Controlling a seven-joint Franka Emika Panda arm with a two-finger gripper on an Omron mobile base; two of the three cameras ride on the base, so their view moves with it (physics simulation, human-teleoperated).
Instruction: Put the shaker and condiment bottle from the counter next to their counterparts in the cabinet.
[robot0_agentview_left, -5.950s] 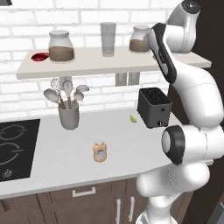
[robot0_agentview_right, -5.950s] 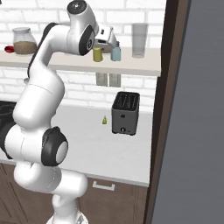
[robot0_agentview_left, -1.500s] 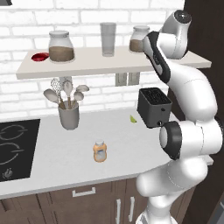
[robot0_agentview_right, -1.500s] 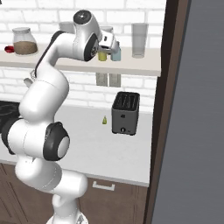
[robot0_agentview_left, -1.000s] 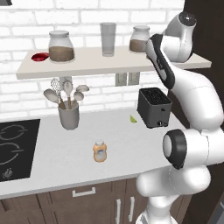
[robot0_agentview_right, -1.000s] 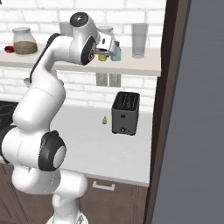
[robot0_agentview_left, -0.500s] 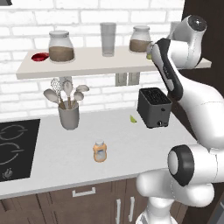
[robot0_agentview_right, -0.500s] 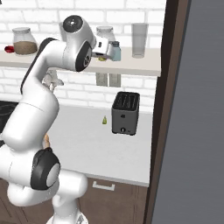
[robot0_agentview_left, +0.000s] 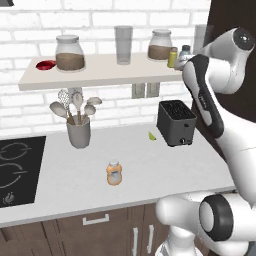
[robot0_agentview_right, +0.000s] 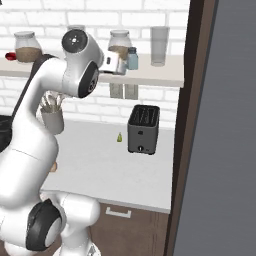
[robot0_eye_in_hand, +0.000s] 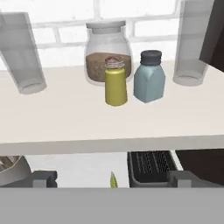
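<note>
On the long pale beige shelf (robot0_eye_in_hand: 87, 127) against white brick, the small olive-yellow shaker with a brown cap (robot0_eye_in_hand: 116, 81) stands upright just beside the small blue-grey shaker with a dark cap (robot0_eye_in_hand: 149, 77), which sits at its 3 o'clock in the hand view; a brown-filled glass jar (robot0_eye_in_hand: 108, 51) stands close behind them at 12 o'clock, and clear tumblers flank the group at 9 and 3 o'clock. The tool (robot0_eye_in_hand: 109, 177) is open and empty, its two dark tips spread wide at the bottom of the hand view, apart from the shaker. The small orange bottle with a white label band and pale grey cap (robot0_agentview_left: 114, 173) stands upright on the pale worktop (robot0_agentview_left: 150, 170), well apart from the black toaster (robot0_agentview_left: 176, 122) and the grey utensil holder (robot0_agentview_left: 78, 131). In the right base view the arm covers the olive shaker. The glossy red dish (robot0_agentview_left: 46, 64) at the shelf's far left is too small to make out well. Since half a second ago the hand has drawn back from the shelf; the shaker has stayed put.
</note>
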